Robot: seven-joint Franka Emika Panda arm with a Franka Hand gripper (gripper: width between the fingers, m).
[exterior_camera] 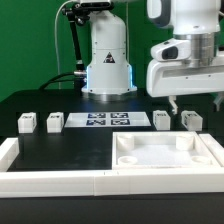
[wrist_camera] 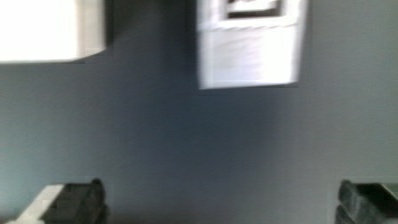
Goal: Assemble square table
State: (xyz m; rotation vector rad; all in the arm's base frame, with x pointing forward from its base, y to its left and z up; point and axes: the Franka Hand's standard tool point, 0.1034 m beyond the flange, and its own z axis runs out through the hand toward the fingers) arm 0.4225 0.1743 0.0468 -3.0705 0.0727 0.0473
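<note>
Find the gripper [exterior_camera: 194, 101] hanging above the back row at the exterior view's right, fingers spread wide, clamped on nothing. Locate the square top [exterior_camera: 165, 156] lying flat near the front at the exterior view's right, sockets up, no legs fitted.

Count four loose legs behind it: first leg [exterior_camera: 191, 120] and second leg [exterior_camera: 161, 120] roughly below the gripper, third leg [exterior_camera: 54, 122] and fourth leg [exterior_camera: 27, 122] well apart at the exterior view's left.

From the wrist view, see a tagged leg [wrist_camera: 249, 45] ahead of the fingertips [wrist_camera: 71, 200], not between them; cannot tell which of the four. Cannot identify a white block [wrist_camera: 45, 30] at the frame edge.

Risks, as judged:
- Dropping from here off-centre: lands a finger on a leg and tips or shoves it.
- Closing on a skewed leg: tilts it in the grip, then jams it at the socket.

Obstacles: raised rim of the top just in front of the legs; marker board [exterior_camera: 105, 121] between the leg pairs; border rail [exterior_camera: 50, 178] along front and side.
</note>
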